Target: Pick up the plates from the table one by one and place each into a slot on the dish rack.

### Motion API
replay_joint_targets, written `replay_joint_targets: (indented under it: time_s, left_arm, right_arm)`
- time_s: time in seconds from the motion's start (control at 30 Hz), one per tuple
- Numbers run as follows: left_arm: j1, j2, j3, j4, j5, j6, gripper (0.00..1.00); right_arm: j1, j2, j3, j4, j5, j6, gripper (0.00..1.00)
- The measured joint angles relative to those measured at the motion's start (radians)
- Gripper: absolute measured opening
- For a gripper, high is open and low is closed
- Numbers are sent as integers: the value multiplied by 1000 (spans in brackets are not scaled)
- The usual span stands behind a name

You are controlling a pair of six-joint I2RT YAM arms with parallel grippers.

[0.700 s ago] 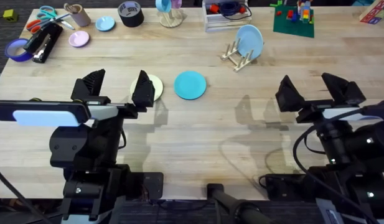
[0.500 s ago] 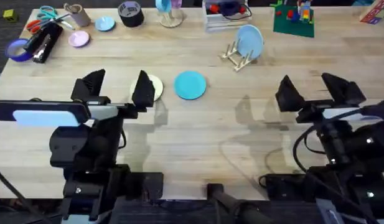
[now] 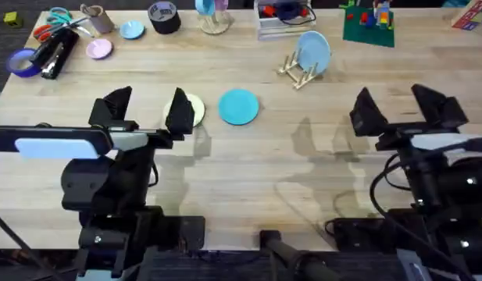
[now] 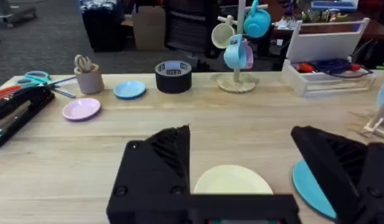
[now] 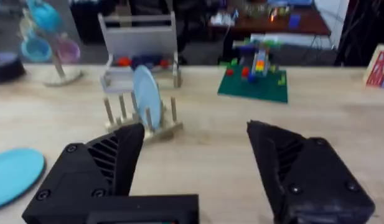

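Note:
A pale yellow plate [image 3: 194, 109] lies flat on the table [image 3: 248, 172], partly hidden behind one finger of my left gripper [image 3: 147, 109], which is open and hovers just left of it. In the left wrist view the yellow plate [image 4: 232, 182] sits between the open fingers of the left gripper [image 4: 248, 168], with the teal plate [image 4: 304, 183] beside it. The teal plate [image 3: 239, 106] lies flat near the table's middle. The dish rack [image 3: 298, 72] stands farther back with a light blue plate [image 3: 312, 51] upright in a slot. My right gripper [image 3: 401, 109] is open and empty, right of the rack [image 5: 145, 127].
Along the back edge are scissors [image 3: 51, 22], a stapler [image 3: 53, 53], a tape roll [image 3: 163, 17], small pink [image 3: 99, 48] and pale-blue [image 3: 131, 30] discs, a mug tree [image 3: 213, 16], a whitish box [image 3: 283, 19] and a green brick plate [image 3: 369, 27].
The right gripper has shifted slightly to the right. The left gripper and the plates have not moved.

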Motion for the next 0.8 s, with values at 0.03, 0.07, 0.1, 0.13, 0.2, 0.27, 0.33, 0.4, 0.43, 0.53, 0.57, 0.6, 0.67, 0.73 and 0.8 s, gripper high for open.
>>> replay_joint_targets:
  time_s: [0.03,0.07,0.1,0.13,0.2,0.27,0.33,0.4,0.43,0.53,0.57,0.6,0.67,0.73,0.8]
  left_arm:
    - [0,0,5,-1,0,0,993]
    - [0,0,13,-3,0,0,993]
    - [0,0,23,-3,0,0,993]
    - [0,0,38,-5,0,0,993]
    - [0,0,73,-15,0,0,993]
    - [0,0,113,-42,-1,0,992]
    - [0,3,162,-100,-8,-1,993]
    - [0,23,217,-166,-15,0,993]
    - [0,36,242,-195,-18,-1,993]
    - [0,98,340,-297,-31,0,992]
    - [0,120,371,-329,-33,-1,992]
    - [0,149,410,-370,-35,-1,993]
    - [0,208,482,-447,-38,-1,993]
    - [0,278,557,-523,-39,-1,992]
    - [0,346,624,-584,-41,-1,993]
  right_arm:
    - [0,0,0,14,0,0,995]
    - [0,0,2,19,0,0,993]
    - [0,0,4,19,0,0,993]
    - [0,0,8,14,0,0,993]
    - [0,0,28,0,0,0,994]
    - [0,1,65,-24,0,0,994]
    - [0,1,116,-58,0,0,994]
    - [0,10,178,-99,0,0,994]
    - [0,20,207,-119,0,0,994]
    - [0,72,304,-207,0,0,994]
    - [0,91,330,-233,0,0,994]
    - [0,116,363,-268,0,0,994]
    - [0,170,423,-331,0,0,995]
    - [0,231,485,-391,-1,0,995]
    - [0,294,546,-447,-3,0,995]
